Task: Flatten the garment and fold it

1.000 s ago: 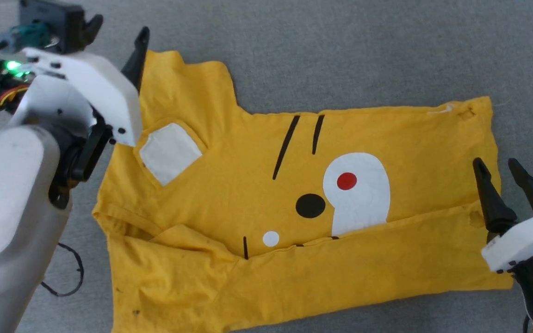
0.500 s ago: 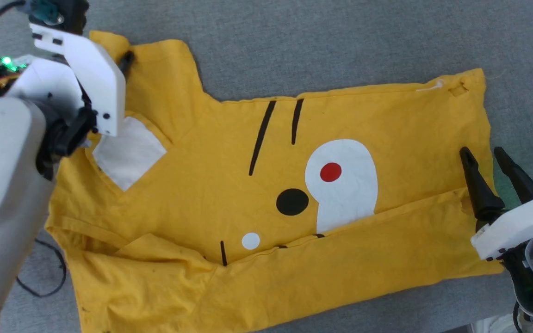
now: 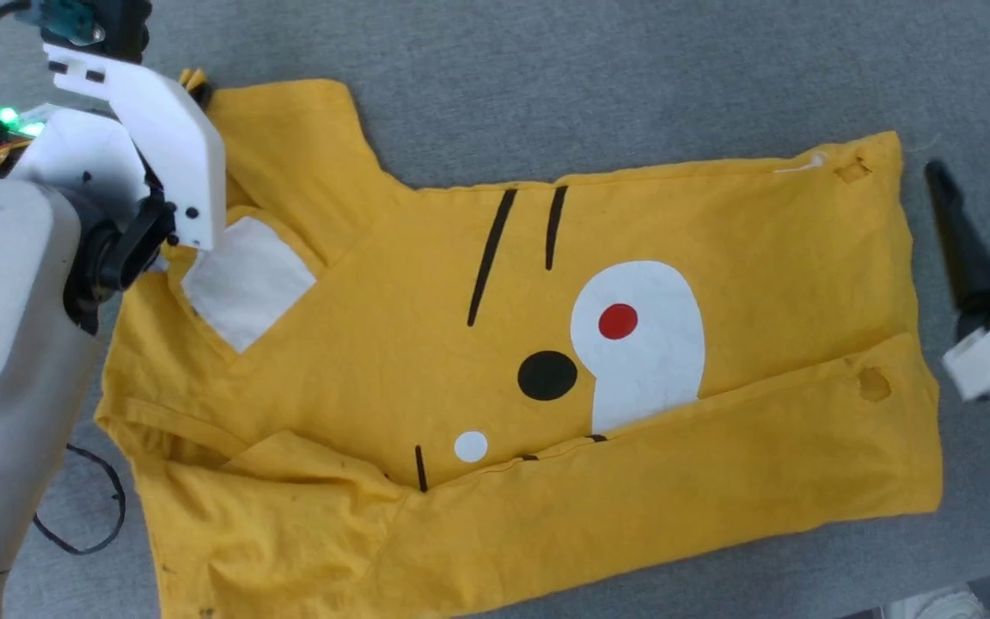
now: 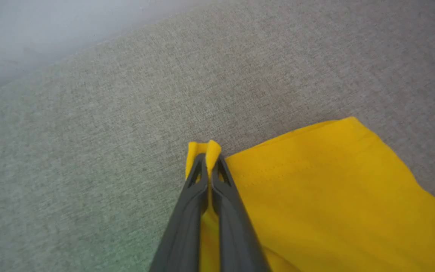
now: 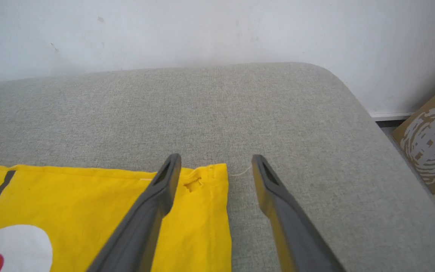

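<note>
The garment (image 3: 426,344) is lying spread across the grey cushion (image 3: 632,86), neck end toward the robot's left, hem toward its right. Its near long edge is lying folded up over the front in a band (image 3: 632,507), and that band is covering the lower part of the large white patch (image 3: 641,344). The red dot (image 3: 618,321) is sitting inside that patch; the black dot (image 3: 546,376) is showing just to its left, a small white dot (image 3: 471,446) below that, and two black strokes (image 3: 521,241) above. A second white patch (image 3: 246,279) is showing at the neck opening. The far sleeve (image 3: 289,146) is lying flat. The left gripper (image 4: 209,160) is pinching the outer corner of that sleeve: in the left wrist view its fingers are pressing together with a small tab of yellow cloth standing up between the tips. The right gripper (image 5: 216,160) is hovering at the hem's far corner with its fingers spread well apart and holding nothing; one finger is showing over the cloth near a small hole (image 5: 193,184), the other over bare cushion. In the head view this gripper is appearing blurred, just beside the hem. Another hole (image 3: 873,384) is showing in the folded band. A white wall (image 5: 202,30) is standing behind the cushion, with a cardboard box (image 5: 429,151) beside it. A dark cable (image 3: 108,507) is looping on the cushion near the left arm.
</note>
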Available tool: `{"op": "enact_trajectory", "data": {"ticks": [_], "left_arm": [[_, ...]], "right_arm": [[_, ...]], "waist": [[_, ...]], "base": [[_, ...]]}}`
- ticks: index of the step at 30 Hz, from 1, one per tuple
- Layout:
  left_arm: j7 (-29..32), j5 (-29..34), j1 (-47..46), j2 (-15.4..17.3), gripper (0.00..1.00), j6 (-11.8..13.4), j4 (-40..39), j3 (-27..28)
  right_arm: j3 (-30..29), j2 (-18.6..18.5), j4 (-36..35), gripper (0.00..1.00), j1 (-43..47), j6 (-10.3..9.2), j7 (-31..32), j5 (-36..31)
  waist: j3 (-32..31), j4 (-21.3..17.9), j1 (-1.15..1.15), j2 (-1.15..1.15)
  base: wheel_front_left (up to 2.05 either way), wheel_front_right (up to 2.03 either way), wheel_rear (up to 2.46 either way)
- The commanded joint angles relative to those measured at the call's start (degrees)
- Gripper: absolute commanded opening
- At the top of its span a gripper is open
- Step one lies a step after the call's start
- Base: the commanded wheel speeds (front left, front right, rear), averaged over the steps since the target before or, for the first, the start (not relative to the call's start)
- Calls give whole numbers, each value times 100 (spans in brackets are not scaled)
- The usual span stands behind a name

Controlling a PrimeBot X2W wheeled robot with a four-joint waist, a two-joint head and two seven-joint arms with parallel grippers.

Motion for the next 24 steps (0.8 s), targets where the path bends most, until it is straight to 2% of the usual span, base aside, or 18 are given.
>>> {"op": "enact_trajectory", "data": {"ticks": [1,7,10,15,18,19,21,22,24], "left_arm": [[-21,-57,136,-17,0,18,34,-14],[-90,-72,154,-87,0,14,-32,-64],[-101,-73,131,-120,0,24,-57,-84],[-98,-69,69,-156,0,41,-72,-111],[-81,-72,38,-166,0,48,-79,-126],[-77,-71,29,-168,0,50,-81,-131],[-70,-71,9,-172,0,52,-83,-143],[-75,-69,1,-175,0,54,-83,-147],[-130,-58,-6,-183,0,67,-94,-143]], "right_arm": [[1,-52,-24,100,-144,-5,71,-26],[60,-393,299,100,-625,-5,750,-26],[65,-451,633,100,-815,-5,1071,8],[210,-633,1069,100,-1058,-5,1269,-58],[259,-615,1326,100,-1166,-5,1384,-14],[265,-606,1412,81,-1190,-5,1437,-8],[212,-563,1562,4,-1244,-5,1492,-37],[205,-544,1631,0,-1262,-5,1541,-62],[175,-478,1687,0,-1322,-5,1536,-58]], "waist": [[-51,77,0,0],[-18,238,0,0],[40,310,0,0],[138,404,0,0],[190,438,0,0],[203,448,0,0],[224,468,0,0],[230,478,0,0],[229,492,0,0]], "base": [[0,0,0],[0,0,0],[0,0,0],[0,0,0],[0,0,0],[0,0,0],[0,0,0],[0,0,0],[0,0,0]]}}
